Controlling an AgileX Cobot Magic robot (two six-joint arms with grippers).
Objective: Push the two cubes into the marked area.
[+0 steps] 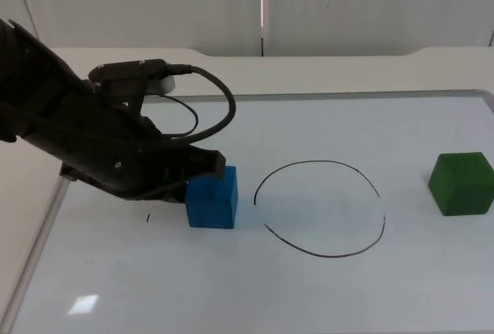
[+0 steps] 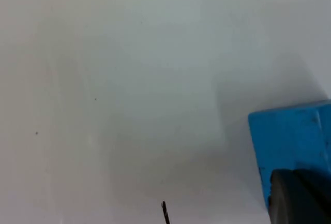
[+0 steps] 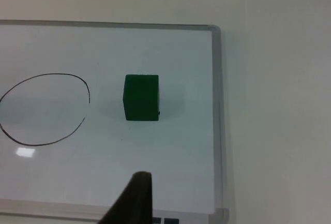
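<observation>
The left gripper (image 1: 210, 166) pressed against the blue cube (image 1: 211, 198), on the side facing away from the drawn circle (image 1: 320, 208); its finger state could not be determined. The cube sat on the whiteboard (image 1: 309, 295) just outside the circle. The green cube (image 1: 461, 183) stood well beyond the circle's opposite side. The left arm reached low across the board.

A blue cube (image 2: 289, 149) sits on the pale tabletop (image 2: 129, 79). A black fingertip (image 2: 297, 198) of the left tool rests against the cube's near face. A short black pen mark (image 2: 165, 211) lies on the surface, apart from the cube.
</observation>
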